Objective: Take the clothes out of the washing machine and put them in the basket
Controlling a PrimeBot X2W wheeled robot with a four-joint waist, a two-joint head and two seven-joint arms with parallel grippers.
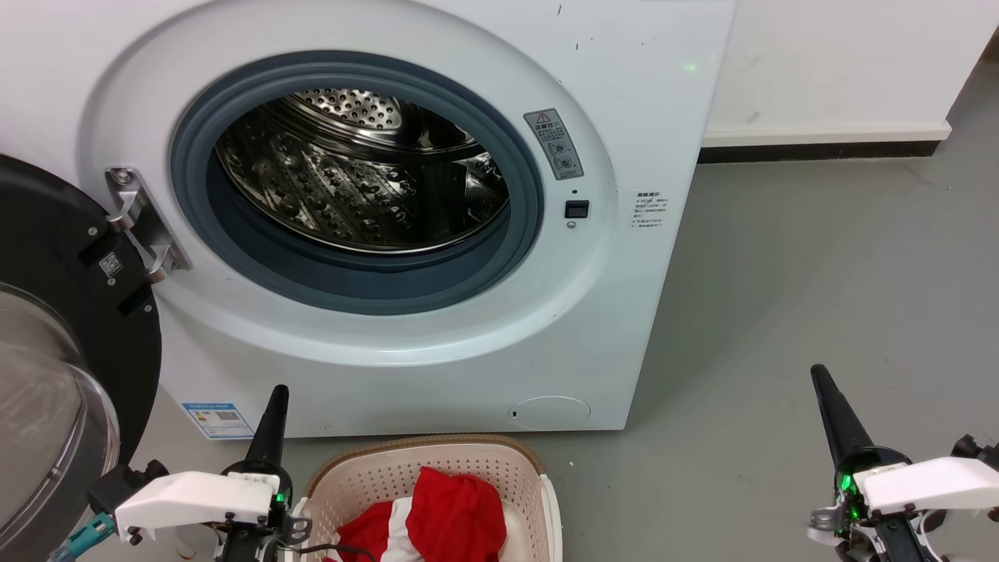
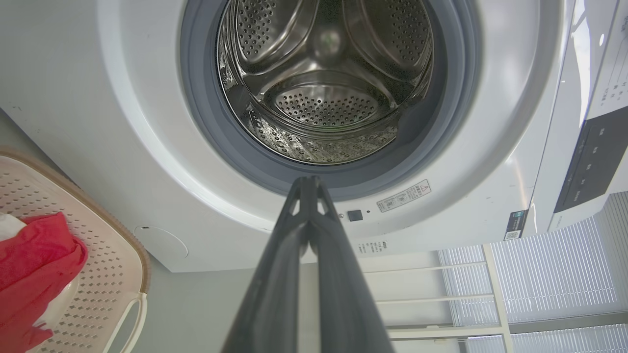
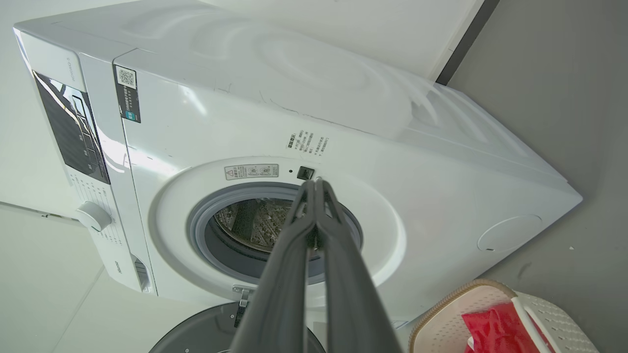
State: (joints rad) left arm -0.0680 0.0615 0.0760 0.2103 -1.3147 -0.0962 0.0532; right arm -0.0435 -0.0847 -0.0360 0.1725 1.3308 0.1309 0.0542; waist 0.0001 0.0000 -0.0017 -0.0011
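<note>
The washing machine (image 1: 640,109) is occupying the upper left and centre of the head view, standing on the grey floor (image 1: 819,273). Its door (image 1: 55,312) is hanging wide open at the left edge of the frame. The steel drum (image 1: 351,195) is showing bare perforated metal through the grey-rimmed opening.

The basket (image 1: 437,462) is sitting on the floor at the bottom centre, just in front of the machine's base. The clothes (image 1: 456,515) — a red garment with a white stripe — are lying crumpled inside the basket.

The left hand (image 1: 277,398) is hovering at the lower left, just beside the basket's rim. Its two dark fingers are pressing together tip to tip and pointing up the frame. The right hand (image 1: 819,378) is hovering at the lower right over open floor, well apart from the basket — its fingers are likewise pressing together along their length.
</note>
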